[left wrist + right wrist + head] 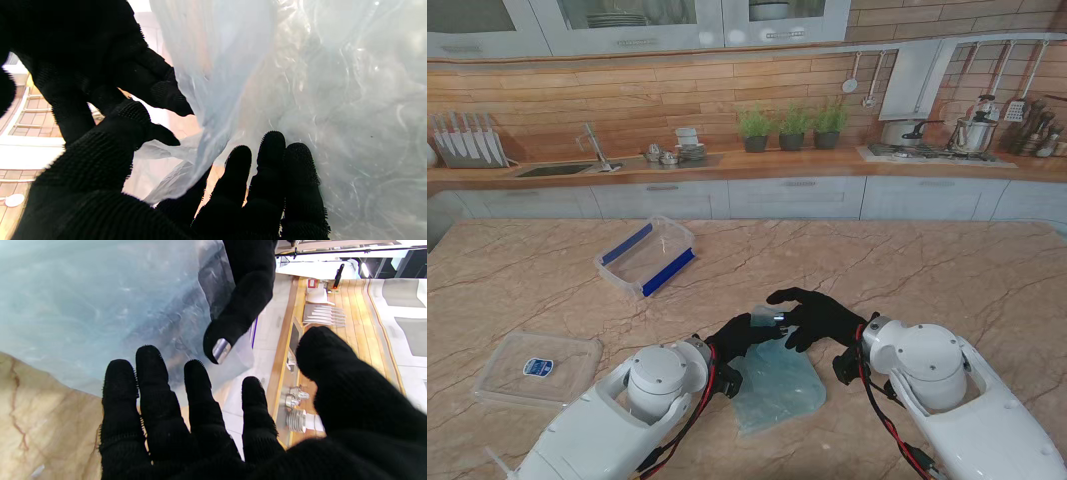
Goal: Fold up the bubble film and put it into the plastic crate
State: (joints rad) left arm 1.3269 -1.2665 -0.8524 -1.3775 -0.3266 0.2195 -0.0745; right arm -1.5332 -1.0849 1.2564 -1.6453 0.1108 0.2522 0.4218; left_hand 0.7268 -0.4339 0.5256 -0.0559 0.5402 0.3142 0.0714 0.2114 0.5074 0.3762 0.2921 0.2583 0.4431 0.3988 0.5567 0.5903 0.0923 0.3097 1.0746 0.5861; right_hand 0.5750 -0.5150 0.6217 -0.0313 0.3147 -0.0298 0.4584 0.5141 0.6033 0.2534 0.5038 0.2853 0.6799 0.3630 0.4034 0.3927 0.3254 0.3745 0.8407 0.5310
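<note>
Near the desk [907,270] edge, left hand [739,335] is open at the bubble film [775,385]; right hand [819,318] is hovering, fingers apart; plastic crate [647,257] far left.

The bubble film [775,385] lies on the table [927,270], the plastic crate [646,257] farther left.

white rounded arm shells, red and black cables at wrists, black knit-gloved left hand [739,335] and right hand [819,315].
</note>
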